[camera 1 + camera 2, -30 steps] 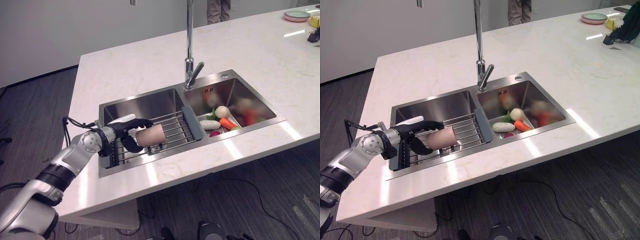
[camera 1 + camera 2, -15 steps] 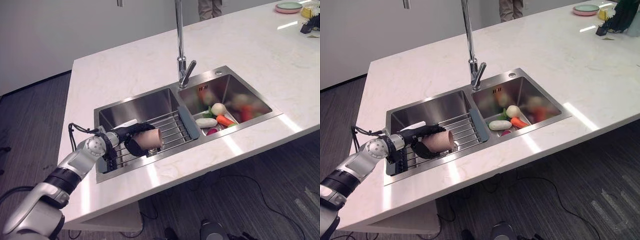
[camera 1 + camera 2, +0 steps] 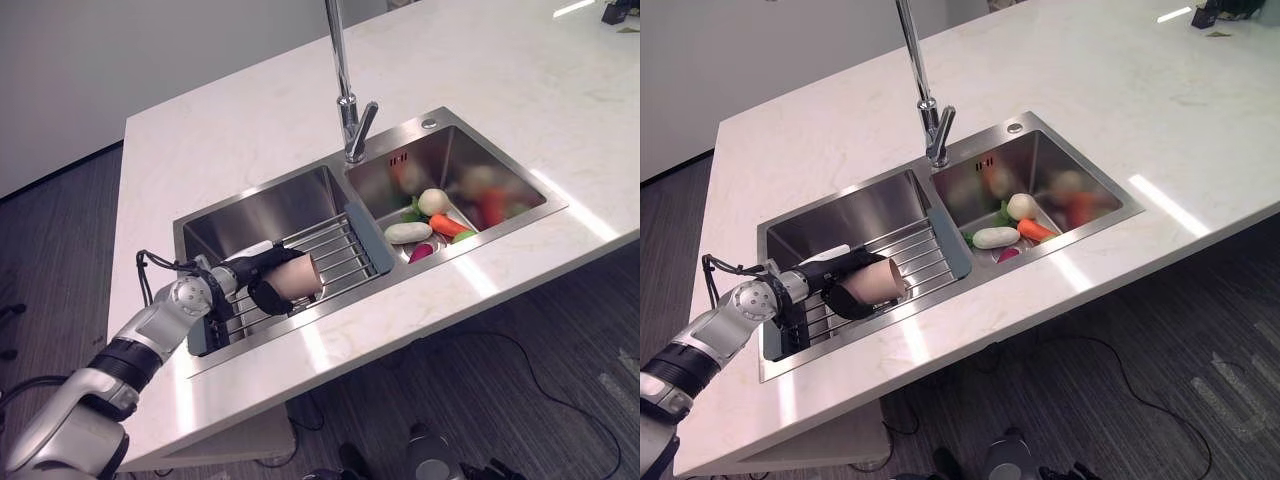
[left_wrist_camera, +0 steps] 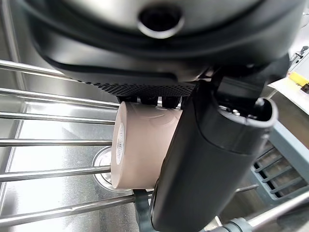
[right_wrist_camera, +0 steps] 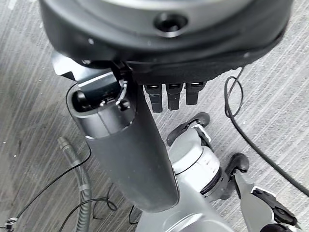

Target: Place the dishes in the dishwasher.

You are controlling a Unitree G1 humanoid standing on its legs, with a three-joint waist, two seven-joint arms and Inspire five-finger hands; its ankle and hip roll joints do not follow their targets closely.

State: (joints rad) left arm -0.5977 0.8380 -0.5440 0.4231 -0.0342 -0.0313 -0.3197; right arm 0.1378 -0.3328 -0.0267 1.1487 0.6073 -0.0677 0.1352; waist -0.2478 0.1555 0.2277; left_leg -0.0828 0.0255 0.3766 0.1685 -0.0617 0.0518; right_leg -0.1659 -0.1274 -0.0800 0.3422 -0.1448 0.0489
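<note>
A pinkish-beige cup lies on its side between my left hand's open fingers, on the wire rack that spans the left sink basin. The hand's fingers and thumb are open round the cup; in the left wrist view the thumb crosses the cup with the rack's bars behind it. The cup's base points to the right, toward the rack's grey end. My right hand hangs over the grey floor with relaxed fingers and holds nothing.
The right basin holds vegetables: a white one, a carrot and others. A tall faucet stands behind the divider. The white marble counter surrounds the sink, its front edge near me.
The whole picture has shifted, so the camera moved. My left hand stays open around the cup at about the same spot over the rack.
</note>
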